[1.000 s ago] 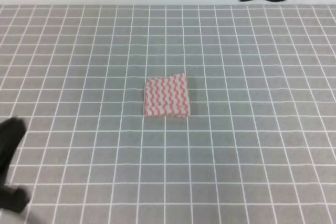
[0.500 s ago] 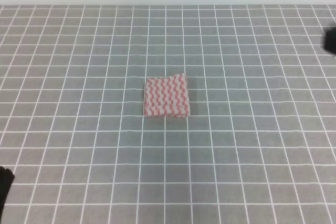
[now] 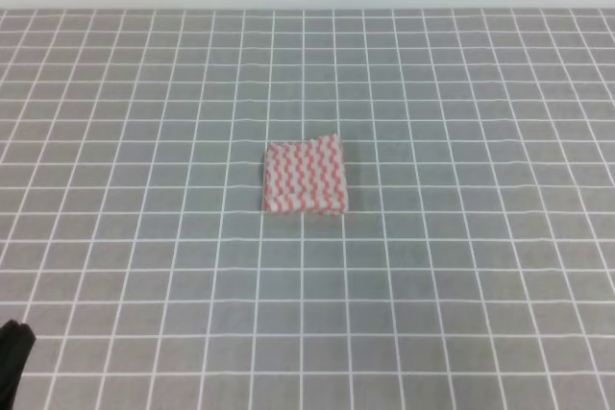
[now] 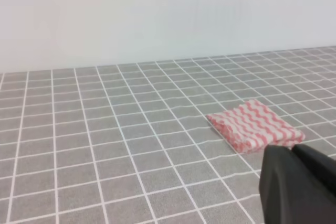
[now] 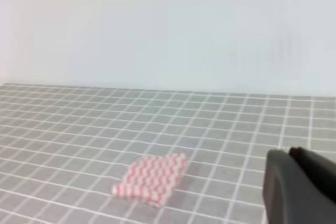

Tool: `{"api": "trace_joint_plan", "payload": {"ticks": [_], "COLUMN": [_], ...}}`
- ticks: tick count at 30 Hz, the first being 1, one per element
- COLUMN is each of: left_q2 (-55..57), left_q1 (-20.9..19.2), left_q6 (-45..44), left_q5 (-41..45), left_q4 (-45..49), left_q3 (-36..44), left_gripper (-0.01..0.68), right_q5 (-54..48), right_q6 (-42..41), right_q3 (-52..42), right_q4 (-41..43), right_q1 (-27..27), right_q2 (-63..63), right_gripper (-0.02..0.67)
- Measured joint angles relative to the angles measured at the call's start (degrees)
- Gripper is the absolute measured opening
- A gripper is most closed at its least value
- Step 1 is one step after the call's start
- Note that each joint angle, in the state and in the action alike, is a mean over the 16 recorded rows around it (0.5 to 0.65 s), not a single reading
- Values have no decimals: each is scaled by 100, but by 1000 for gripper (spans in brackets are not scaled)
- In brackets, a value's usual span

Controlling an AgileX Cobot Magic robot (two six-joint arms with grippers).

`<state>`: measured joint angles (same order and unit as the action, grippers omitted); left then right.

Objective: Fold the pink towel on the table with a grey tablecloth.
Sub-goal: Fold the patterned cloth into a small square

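Already the towel [image 3: 304, 176] lay as a small, layered square near the middle of the table [image 3: 461, 266], so the folding looked done or nearly so. If another fold was wanted, the next move would call for an arm to reach in and pinch a free edge. Both arms were well apart from the towel. The left gripper [image 4: 300, 188] and right gripper [image 5: 299, 187] showed only as dark corners, holding nothing; how far open they stood couldn't be told.
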<state>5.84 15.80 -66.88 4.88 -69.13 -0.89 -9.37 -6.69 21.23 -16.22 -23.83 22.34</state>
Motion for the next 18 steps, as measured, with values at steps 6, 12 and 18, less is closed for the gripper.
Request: {"api": "trace_joint_plan", "payload": {"ticks": [6,12,18], "left_q2": [6,0,-6], "left_q1": [-1,0,1], "left_q6": [0,0,0], "left_q5": [-4,-1,2], "left_q4": [2,0,-2], "left_q3": [18,21,22], "left_gripper": [-2,-2,-2], "right_q5": [515,536,666], "right_q6": [-5,-1,-58], "right_q3": [-937,-1431,-1632], "right_q4": [11,-9,-20], "right_q1": [0,0,14], "right_q2": [-346,-377,-388], "right_gripper": [-15,-15,-15]}}
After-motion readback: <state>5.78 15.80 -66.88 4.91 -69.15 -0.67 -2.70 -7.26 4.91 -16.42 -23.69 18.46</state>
